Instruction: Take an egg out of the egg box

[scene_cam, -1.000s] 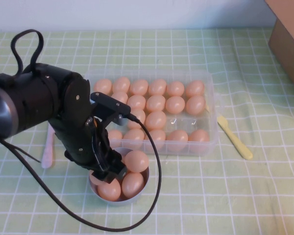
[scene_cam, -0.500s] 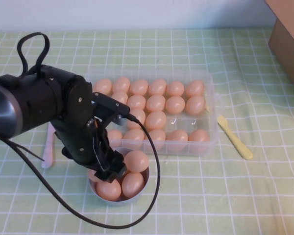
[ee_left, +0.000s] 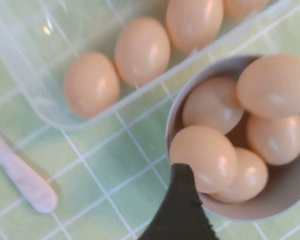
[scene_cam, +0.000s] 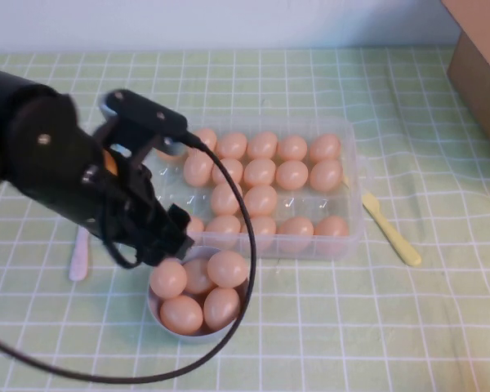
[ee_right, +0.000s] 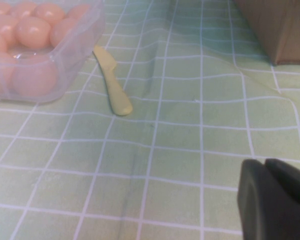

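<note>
Eggs: we count 5 in the bowl (scene_cam: pixel 155 310) beside the egg box (scene_cam: pixel 353 192), so this looks done. Our left end effector (scene_cam: pixel 159 241) hovers above, empty; the right end effector (ee_right: pixel 277 192) rests clenched.

The left pincer (scene_cam: pixel 167 245) hangs above the counter (scene_cam: pixel 376 327), blocking the left end of the clear plastic egg box (scene_cam: pixel 353 175). The right pincer (ee_right: pixel 275 197), fingers together, sits over bare green-checked cloth near a yellow spatula (scene_cam: pixel 390 228).

A clear plastic egg box (scene_cam: pixel 353 188) lies mid-table, open, holding rows of tan eggs (scene_cam: pixel 261 173); some of its left cups are bare.
</note>
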Tool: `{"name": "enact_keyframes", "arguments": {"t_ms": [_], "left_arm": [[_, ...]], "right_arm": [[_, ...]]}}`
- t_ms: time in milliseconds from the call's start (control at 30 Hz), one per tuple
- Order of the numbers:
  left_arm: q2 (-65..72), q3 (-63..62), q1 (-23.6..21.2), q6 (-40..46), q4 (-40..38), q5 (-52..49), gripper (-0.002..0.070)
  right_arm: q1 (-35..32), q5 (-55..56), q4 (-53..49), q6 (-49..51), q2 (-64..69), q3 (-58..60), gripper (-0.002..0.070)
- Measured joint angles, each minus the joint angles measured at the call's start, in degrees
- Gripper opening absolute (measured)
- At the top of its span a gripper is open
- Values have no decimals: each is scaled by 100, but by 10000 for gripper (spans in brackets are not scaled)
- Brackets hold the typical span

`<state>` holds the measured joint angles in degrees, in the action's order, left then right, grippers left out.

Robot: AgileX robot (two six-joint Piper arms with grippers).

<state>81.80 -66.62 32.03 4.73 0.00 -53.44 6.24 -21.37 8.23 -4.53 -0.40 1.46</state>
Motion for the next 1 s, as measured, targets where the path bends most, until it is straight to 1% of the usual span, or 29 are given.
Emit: {"name": "enact_keyframes", "arguments": {"t_ms": [67,133,200,267,300,367,433,533,633,767,867,1000], "left_arm": [[-417,105,0,0,0,120,452],[-844,304,0,0,0,307,377],[-1336,626,0,0,0,559,266],[-1753,973,0,0,0,803,137],[-1970,1175,0,0,0,960,89],[-2342,1531,0,0,0,1266,40],[-2735,1887,0,0,0,1549,17],[-3234,2346,0,-10,0,1835,2],[-3680,2848,0,-10,-157,2205,-1],[-4311,3647,0,-10,-373,3241,-1],[-4636,4108,0,-10,-413,3835,-2],[-4707,4403,0,-10,-391,4121,-2]], "right_arm": [[0,0,0,0,0,0,-18],[0,0,0,0,0,0,-18],[0,0,0,0,0,0,-18],[0,0,0,0,0,0,-18],[0,0,0,0,0,0,-18],[0,0,0,0,0,0,-18],[0,0,0,0,0,0,-18],[0,0,0,0,0,0,-18],[0,0,0,0,0,0,-18],[0,0,0,0,0,0,-18],[0,0,0,0,0,0,-18],[0,0,0,0,0,0,-18]]}}
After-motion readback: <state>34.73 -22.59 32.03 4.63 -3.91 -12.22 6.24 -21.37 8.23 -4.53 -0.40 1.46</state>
